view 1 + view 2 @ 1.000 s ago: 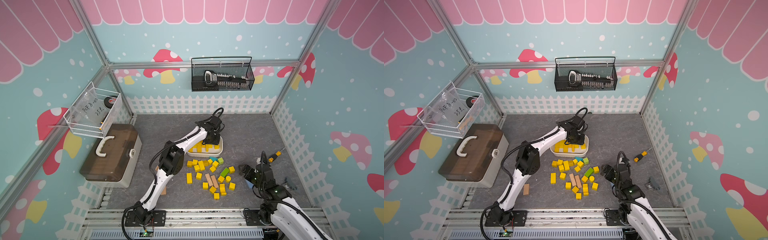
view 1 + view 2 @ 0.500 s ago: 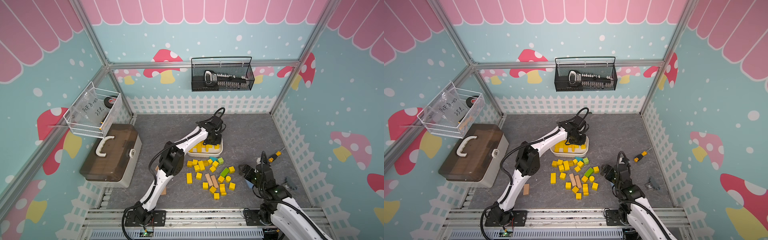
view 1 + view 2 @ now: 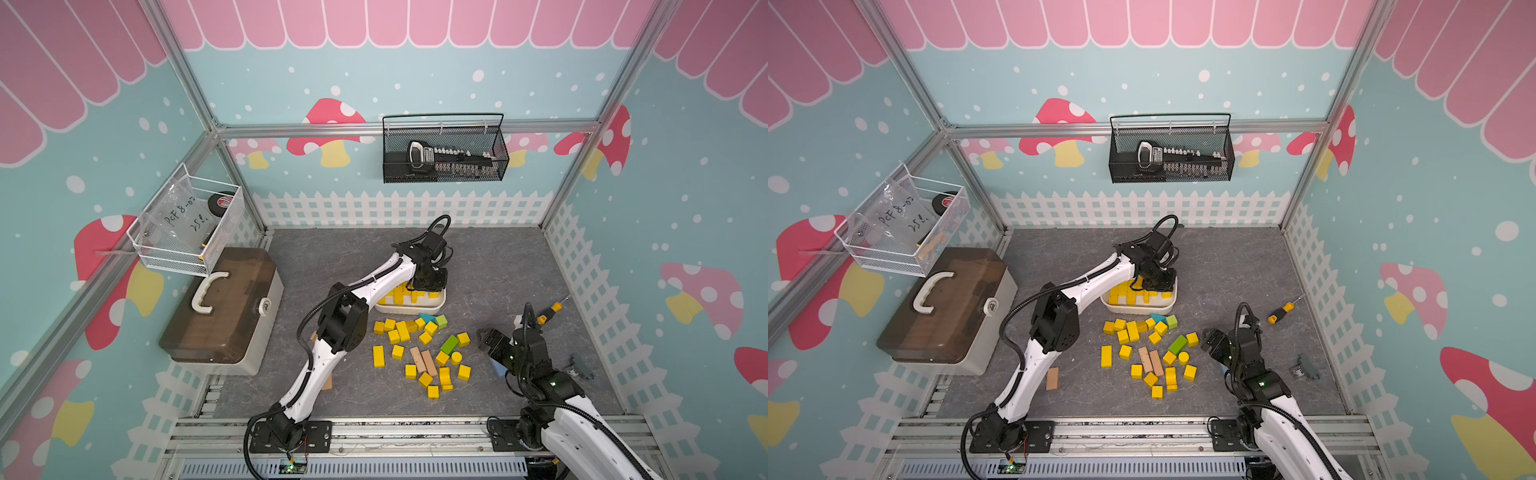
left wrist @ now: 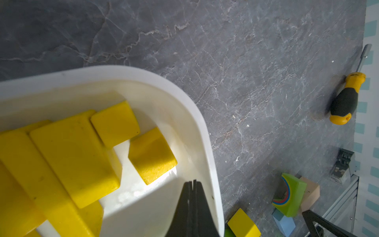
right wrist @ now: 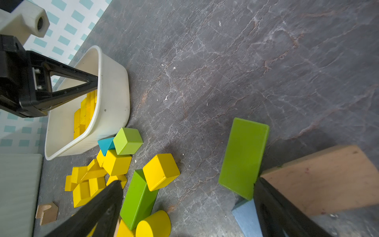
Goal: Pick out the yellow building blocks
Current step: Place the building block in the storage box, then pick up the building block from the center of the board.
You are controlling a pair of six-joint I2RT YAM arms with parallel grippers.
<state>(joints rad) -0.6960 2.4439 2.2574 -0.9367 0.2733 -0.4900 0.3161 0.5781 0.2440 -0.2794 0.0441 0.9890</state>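
— Left gripper (image 4: 192,184): jaws pressed together, nothing between them, tip hanging inside a corner of the tub (image 4: 184,98). Why there?

— That tub's the collecting spot, I'd say. Yellow blocks (image 4: 75,156) lie flat in it, bars and cubes crowded side by side.

— And the rest?

— Loose on the floor (image 5: 246,61) just beside the tub, mixed with a green bar (image 5: 139,197), a teal wedge (image 5: 105,144) and tan blocks (image 3: 428,362).

— Right gripper (image 5: 187,182)?

— Fingers spread wide, empty, low at the pile's edge. A yellow cube (image 5: 161,171) and a cylinder (image 5: 153,223) sit nearby. Placed for the next pick, I'd guess.

— Easy to hold?

— Painted wood, smooth and square-edged, so cubes should pinch well. That cylinder may roll. Tub's glossy white plastic with rounded corners, and the floor's grey, veined like stone.
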